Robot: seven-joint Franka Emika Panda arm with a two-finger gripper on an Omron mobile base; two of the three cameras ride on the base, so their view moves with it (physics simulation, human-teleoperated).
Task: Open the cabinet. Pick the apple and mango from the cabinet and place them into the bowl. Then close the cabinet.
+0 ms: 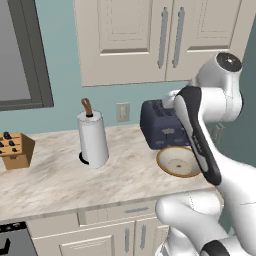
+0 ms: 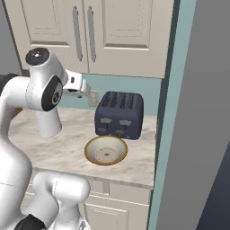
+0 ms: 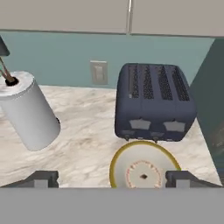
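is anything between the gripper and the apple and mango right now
Yes: the cabinet doors are both shut, so the fruit inside is hidden behind them. The open gripper sits lower, over the counter facing the bowl and toaster. Nothing visible blocks its way up to the door handles.

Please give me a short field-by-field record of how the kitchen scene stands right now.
cabinet: both doors shut
bowl: on the countertop, in front of the toaster, empty
claw: open, holding nothing, above the counter facing the bowl and toaster
paper towel roll: upright on the counter, left of the toaster
knife block: far left of the counter
task progress: cabinet not yet opened
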